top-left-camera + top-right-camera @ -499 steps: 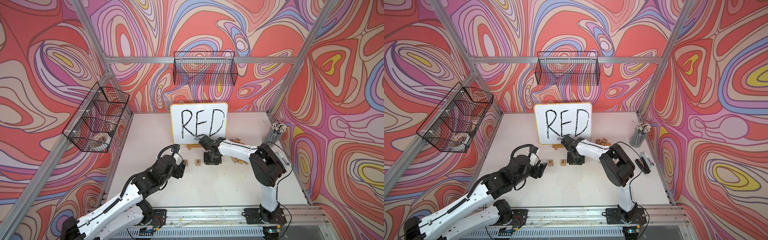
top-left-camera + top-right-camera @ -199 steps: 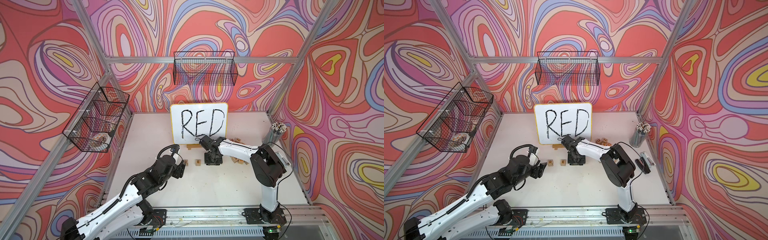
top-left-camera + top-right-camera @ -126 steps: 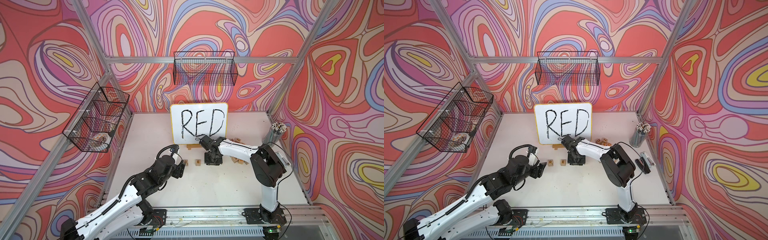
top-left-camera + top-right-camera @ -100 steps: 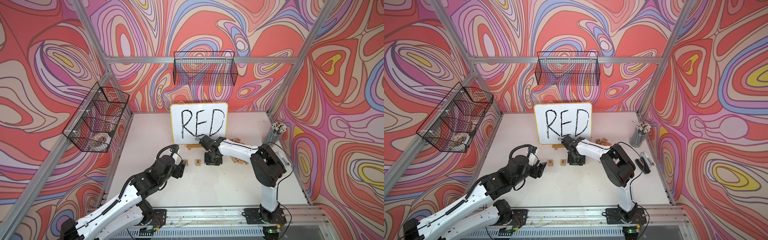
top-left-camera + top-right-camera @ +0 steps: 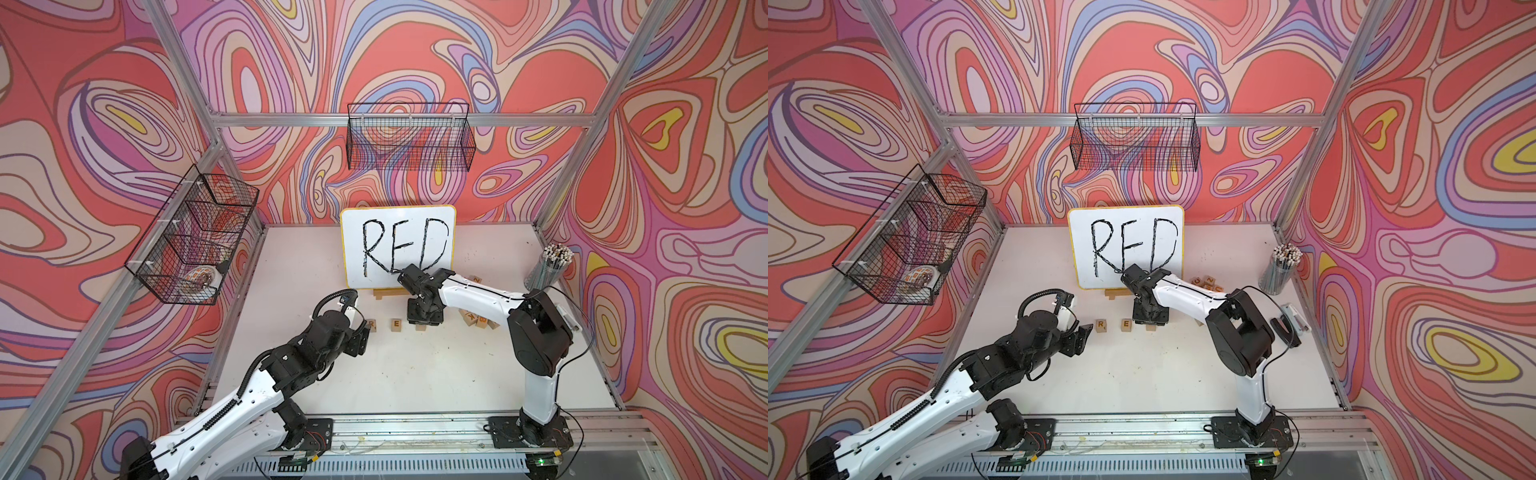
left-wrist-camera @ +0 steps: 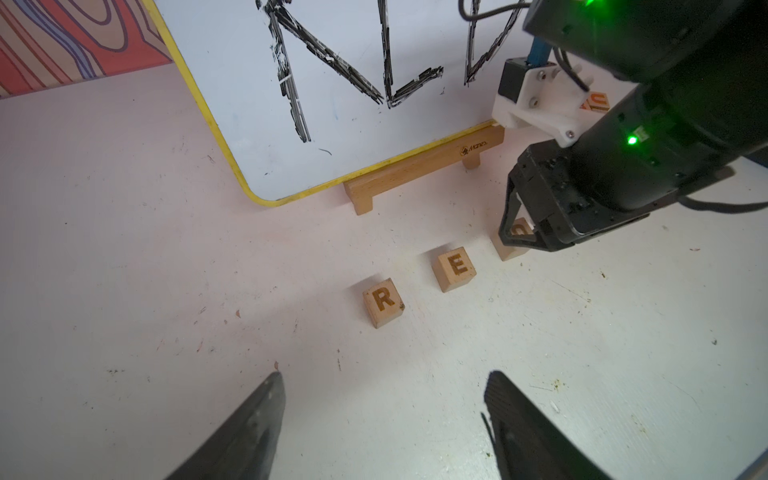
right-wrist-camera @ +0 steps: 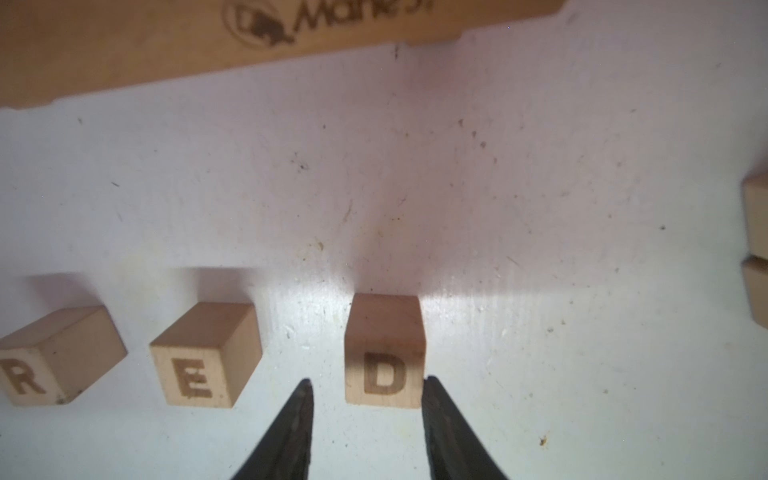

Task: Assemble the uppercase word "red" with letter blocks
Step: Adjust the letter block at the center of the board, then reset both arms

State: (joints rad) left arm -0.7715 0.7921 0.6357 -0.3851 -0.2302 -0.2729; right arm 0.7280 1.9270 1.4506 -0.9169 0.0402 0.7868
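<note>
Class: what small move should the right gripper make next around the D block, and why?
Probably lift the right gripper straight up, jaws apart. The D block stands in line after the R block and E block, with a gap on one side, so a sideways move might nudge it.

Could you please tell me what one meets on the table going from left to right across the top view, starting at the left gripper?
In a top view: left gripper → R block → E block → right gripper, straddling the D block → loose blocks → pencil cup.
</note>
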